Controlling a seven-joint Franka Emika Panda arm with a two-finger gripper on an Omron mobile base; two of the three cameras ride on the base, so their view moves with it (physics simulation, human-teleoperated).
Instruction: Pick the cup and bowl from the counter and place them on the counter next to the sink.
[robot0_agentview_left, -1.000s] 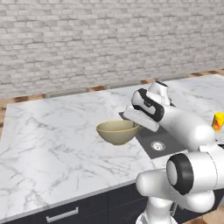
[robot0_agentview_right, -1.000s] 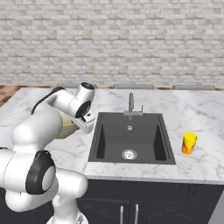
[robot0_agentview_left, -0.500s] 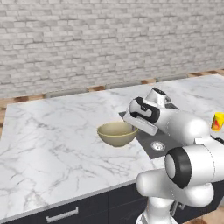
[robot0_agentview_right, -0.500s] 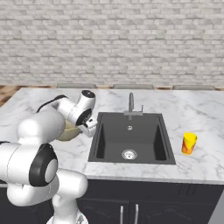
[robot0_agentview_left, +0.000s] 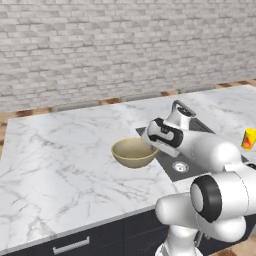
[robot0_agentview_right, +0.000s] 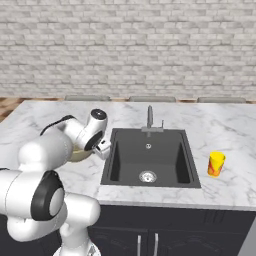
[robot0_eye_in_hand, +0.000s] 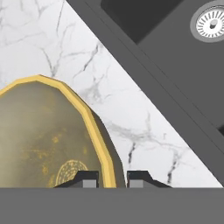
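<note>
Your pincer is nearly closed, pinching the rim of the bowl, one fingertip inside it and the other outside. The bowl's body lies to the pincer's left on the white marble counter. To the pincer's right are the sink and, beyond its far edge, the cup, standing on the counter.
</note>
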